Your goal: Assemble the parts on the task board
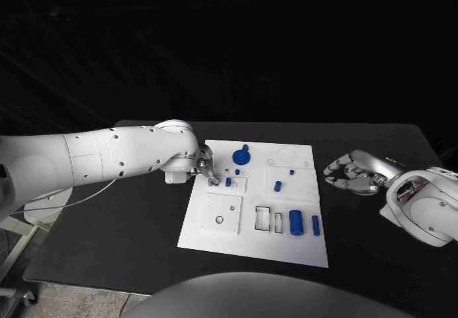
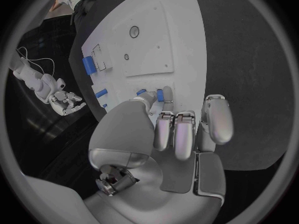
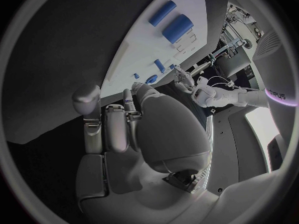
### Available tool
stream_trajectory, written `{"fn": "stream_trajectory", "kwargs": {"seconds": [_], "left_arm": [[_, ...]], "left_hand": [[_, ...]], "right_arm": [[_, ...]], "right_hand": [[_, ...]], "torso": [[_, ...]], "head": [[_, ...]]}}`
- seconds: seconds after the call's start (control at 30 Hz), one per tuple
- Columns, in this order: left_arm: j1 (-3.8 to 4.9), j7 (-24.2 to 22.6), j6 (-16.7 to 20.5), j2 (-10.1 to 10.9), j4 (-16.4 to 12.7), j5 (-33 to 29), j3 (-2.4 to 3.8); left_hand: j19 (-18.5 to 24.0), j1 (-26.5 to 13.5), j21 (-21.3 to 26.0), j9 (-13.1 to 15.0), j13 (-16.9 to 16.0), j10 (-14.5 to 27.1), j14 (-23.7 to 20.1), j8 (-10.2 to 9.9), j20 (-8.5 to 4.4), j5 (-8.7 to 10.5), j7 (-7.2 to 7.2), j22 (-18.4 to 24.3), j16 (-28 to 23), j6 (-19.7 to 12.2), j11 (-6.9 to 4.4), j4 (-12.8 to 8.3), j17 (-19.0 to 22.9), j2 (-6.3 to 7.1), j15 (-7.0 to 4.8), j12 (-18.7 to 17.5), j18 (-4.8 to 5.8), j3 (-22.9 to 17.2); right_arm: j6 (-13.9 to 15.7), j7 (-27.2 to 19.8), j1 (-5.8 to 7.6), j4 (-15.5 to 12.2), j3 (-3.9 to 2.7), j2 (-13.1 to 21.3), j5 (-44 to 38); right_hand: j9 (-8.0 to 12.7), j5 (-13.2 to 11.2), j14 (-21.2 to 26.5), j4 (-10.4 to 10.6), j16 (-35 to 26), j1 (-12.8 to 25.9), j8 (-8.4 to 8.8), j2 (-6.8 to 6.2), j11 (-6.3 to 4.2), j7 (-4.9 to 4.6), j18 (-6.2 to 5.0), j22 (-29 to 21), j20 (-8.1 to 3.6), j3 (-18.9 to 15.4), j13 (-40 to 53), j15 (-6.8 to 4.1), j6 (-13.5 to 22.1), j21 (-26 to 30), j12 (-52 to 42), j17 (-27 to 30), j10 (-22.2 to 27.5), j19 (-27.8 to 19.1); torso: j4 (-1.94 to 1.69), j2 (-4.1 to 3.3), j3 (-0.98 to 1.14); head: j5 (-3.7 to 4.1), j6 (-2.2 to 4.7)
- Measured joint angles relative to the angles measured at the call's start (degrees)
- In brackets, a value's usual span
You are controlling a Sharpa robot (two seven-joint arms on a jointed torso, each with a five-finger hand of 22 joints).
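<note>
Reaching in from nine o'clock, left hand (image 1: 202,169) over the left edge of the white task board (image 1: 296,248), fingertips (image 2: 163,120) curled down beside a small blue peg (image 1: 228,181) standing in its slot; whether pinching it or merely touching, cannot tell. Hovering off the board at three o'clock above the black table (image 1: 114,238), right hand (image 1: 355,173), fingers curled inward, grasping nothing. Lying on the board: a round blue disc with a knob (image 1: 242,156) toward twelve o'clock, another upright peg (image 1: 278,186) near centre, a fat blue cylinder (image 1: 296,222) and a slimmer blue bar (image 1: 316,225) side by side toward five o'clock, beside empty rectangular slots (image 1: 261,218).
</note>
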State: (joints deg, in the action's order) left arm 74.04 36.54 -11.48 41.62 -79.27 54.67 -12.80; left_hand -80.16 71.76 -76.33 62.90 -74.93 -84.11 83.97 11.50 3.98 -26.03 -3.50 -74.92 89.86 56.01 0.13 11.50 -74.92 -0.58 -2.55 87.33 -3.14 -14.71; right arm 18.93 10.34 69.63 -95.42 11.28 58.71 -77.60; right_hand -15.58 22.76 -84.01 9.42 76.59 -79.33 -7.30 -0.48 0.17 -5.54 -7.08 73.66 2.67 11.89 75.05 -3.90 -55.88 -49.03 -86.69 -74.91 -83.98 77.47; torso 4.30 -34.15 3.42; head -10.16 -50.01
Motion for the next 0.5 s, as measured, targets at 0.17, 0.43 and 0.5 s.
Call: {"fn": "stream_trajectory", "kwargs": {"seconds": [0.17,0.43,0.5], "left_arm": [[0.01,0.06,-0.04,0.17,-0.4,0.1,0.0],[0.01,0.16,-0.2,0.39,-0.81,0.2,0.0],[0.01,0.17,-0.25,0.38,-0.79,0.21,0.0]], "left_hand": [[0.0,0.23,0.0,0.06,0.0,0.0,0.0,0.0,0.0,0.2,0.0,0.0,0.0,0.0,0.0,0.03,0.0,0.23,0.0,0.0,0.0,-0.17],[0.2,-0.08,0.0,0.06,0.0,0.0,0.0,-0.01,-0.19,0.21,-0.01,0.01,0.0,-0.01,0.0,-0.06,0.0,0.53,0.0,0.0,0.0,-0.63],[0.2,-0.47,0.24,0.09,0.0,0.0,0.0,0.26,-0.2,1.18,-0.01,0.01,0.0,-0.01,0.0,0.27,0.01,0.92,0.0,-0.26,0.0,-1.07]], "right_arm": [[-0.14,0.06,-0.02,0.03,0.0,0.0,0.06],[-0.32,0.17,-0.05,0.07,0.0,-0.03,0.11],[-0.35,0.19,-0.05,0.08,0.0,-0.04,0.12]], "right_hand": [[0.0,0.0,0.0,0.0,0.0,0.0,0.0,0.0,0.0,0.0,0.0,-0.03,0.0,0.0,0.0,0.0,0.0,0.0,-0.01,0.0,0.0,0.0],[0.0,0.0,0.0,0.0,0.0,0.0,0.0,0.0,0.0,0.0,0.0,-0.07,0.21,0.0,0.02,0.0,0.0,0.33,-0.06,0.0,0.0,-0.21],[0.0,0.0,0.0,0.0,0.0,0.0,0.0,0.0,0.0,0.0,0.0,-0.13,0.21,0.0,0.05,0.0,0.0,0.33,0.09,0.0,0.0,-0.21]], "torso": [[0.01,0.0,-0.01],[0.01,0.0,-0.01],[0.01,0.0,-0.01]], "head": [[0.0,0.0],[-0.02,0.0],[-0.02,0.0]]}}
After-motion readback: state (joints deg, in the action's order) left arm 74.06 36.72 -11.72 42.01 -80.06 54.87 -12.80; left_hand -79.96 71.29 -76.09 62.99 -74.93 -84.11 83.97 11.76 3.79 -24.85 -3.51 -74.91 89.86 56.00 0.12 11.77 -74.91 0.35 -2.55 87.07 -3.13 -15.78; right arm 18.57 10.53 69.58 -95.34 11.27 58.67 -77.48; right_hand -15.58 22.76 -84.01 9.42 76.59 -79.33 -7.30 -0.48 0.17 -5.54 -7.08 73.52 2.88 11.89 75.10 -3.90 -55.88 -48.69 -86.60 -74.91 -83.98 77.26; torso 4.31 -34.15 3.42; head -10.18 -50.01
